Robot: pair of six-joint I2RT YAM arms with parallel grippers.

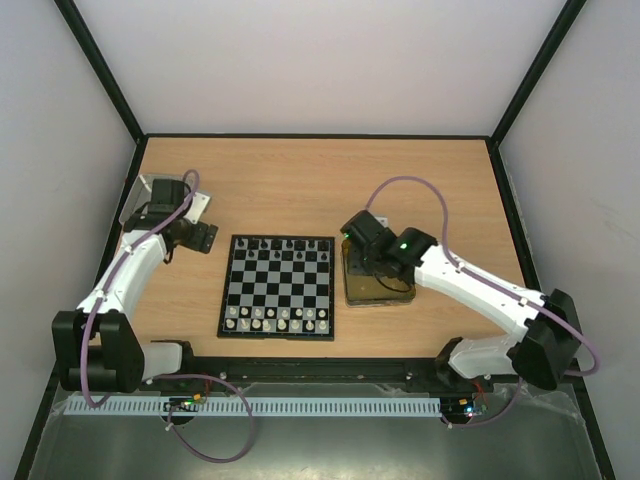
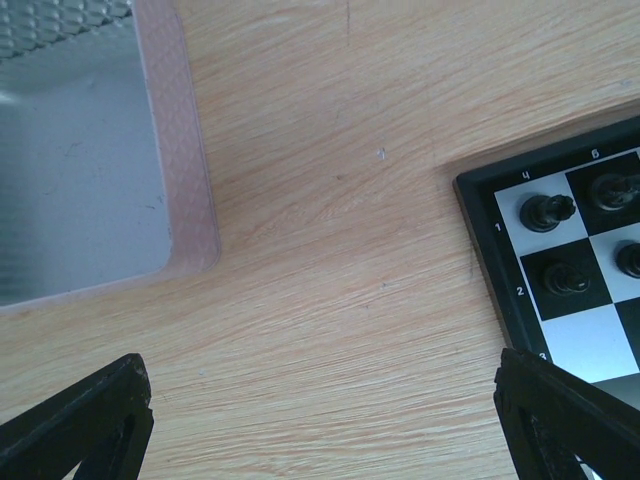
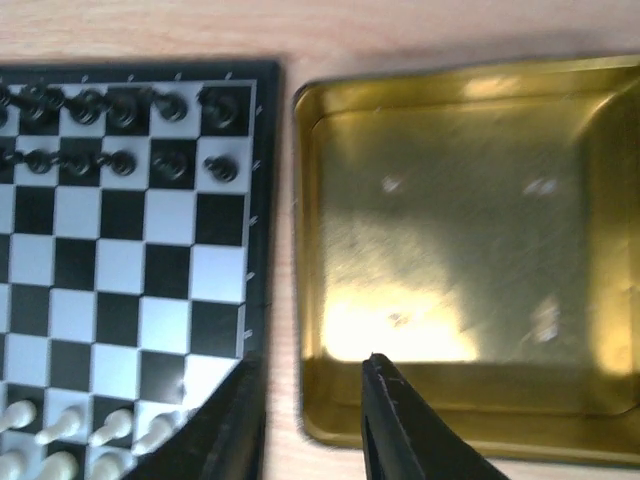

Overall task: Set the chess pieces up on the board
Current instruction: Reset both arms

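Observation:
The board (image 1: 277,287) lies mid-table. Black chess pieces (image 1: 280,245) fill its two far rows and white pieces (image 1: 275,318) its two near rows. In the right wrist view the board (image 3: 150,270) shows black pieces (image 3: 120,110) at the top and white pieces (image 3: 60,425) at the bottom left. My right gripper (image 3: 305,385) hangs over the wood strip between the board and the gold tray, partly open and holding nothing. In the top view it (image 1: 352,250) is right of the board. My left gripper (image 1: 205,238) is wide open and empty over bare wood (image 2: 320,400), left of the board's far corner (image 2: 585,340).
A gold tin tray (image 3: 460,250) sits just right of the board (image 1: 388,295), and no pieces show in it. A silver-grey tin lid (image 2: 80,170) lies at the far left (image 1: 140,200), partly under the left arm. Black frame rails edge the table.

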